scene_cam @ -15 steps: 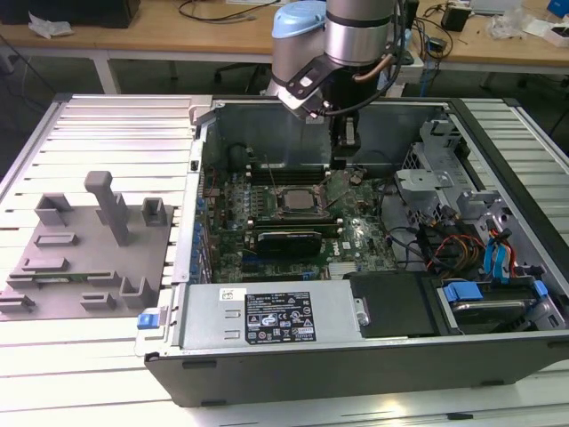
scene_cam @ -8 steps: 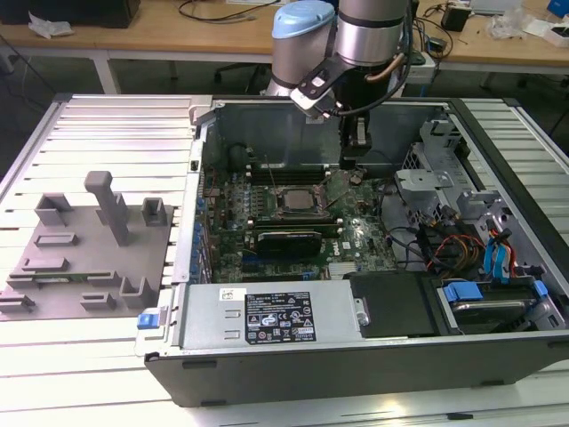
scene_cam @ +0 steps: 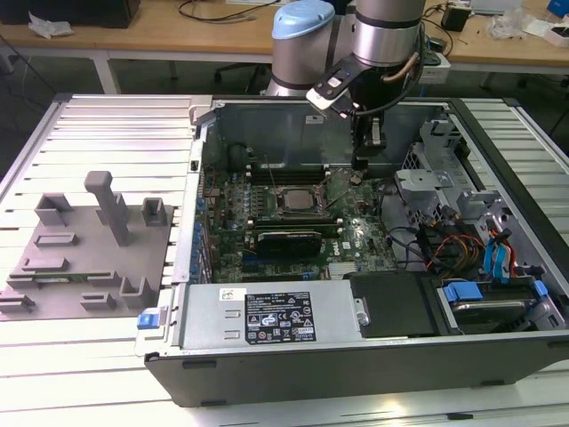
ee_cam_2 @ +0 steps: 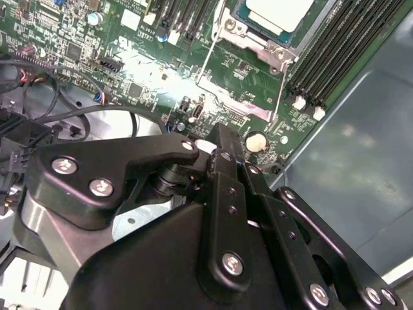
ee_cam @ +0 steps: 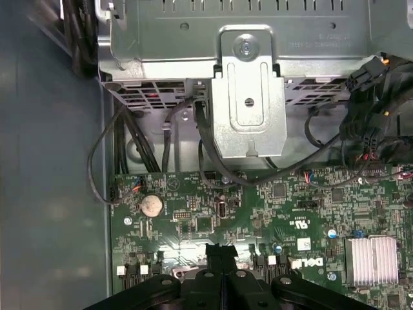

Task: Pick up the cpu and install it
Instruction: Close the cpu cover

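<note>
The hand [scene_cam: 359,166] is held inside the open computer case [scene_cam: 356,369], low over the motherboard [scene_cam: 356,236]. Its fingers [ee_cam: 222,253] are seen clenched together with nothing between them. The cpu [ee_cam_2: 276,13] is seated in the metal-framed socket [scene_cam: 293,197], near the hand but apart from it. A grey fixture tray [scene_cam: 62,267] lies on the desk [scene_cam: 80,374] at the exterior view's left.

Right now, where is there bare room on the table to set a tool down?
Free: the table strip beyond the tray, on the exterior view's left of the case, and the strip in front of the tray, nearer the camera. Crowded: inside the case, where board, cables and the gripper fill the space.
</note>
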{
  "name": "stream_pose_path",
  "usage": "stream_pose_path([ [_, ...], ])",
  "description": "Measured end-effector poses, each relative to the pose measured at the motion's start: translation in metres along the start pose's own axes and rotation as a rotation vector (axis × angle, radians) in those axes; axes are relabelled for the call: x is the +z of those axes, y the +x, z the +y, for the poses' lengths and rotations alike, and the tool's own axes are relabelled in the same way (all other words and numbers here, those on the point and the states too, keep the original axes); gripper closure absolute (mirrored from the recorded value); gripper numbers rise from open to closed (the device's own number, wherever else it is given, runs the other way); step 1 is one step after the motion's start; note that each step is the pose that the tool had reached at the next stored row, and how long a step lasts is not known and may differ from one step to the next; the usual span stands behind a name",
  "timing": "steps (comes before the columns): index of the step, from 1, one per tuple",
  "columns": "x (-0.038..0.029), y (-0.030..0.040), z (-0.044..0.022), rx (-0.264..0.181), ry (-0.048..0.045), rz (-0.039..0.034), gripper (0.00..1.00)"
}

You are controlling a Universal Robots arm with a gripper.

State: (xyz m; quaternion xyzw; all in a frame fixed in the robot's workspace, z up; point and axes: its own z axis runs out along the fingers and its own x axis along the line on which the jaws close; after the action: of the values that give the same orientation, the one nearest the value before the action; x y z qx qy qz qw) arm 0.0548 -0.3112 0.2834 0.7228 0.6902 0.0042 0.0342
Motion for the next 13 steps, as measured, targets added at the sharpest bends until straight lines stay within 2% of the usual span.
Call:
stream_pose_path([
  [2,0.0,0.0,0.0001,0.0,0.0001,-0.0001,0.89],
  [6,0.0028,0.0002,0.0028,-0.001,0.0136,-0.0005,0.89],
  [10,0.0075,0.0005,0.0045,-0.001,0.0218,-0.001,0.89],
  [13,0.0159,0.001,0.0063,-0.001,0.0344,-0.0014,0.89],
])
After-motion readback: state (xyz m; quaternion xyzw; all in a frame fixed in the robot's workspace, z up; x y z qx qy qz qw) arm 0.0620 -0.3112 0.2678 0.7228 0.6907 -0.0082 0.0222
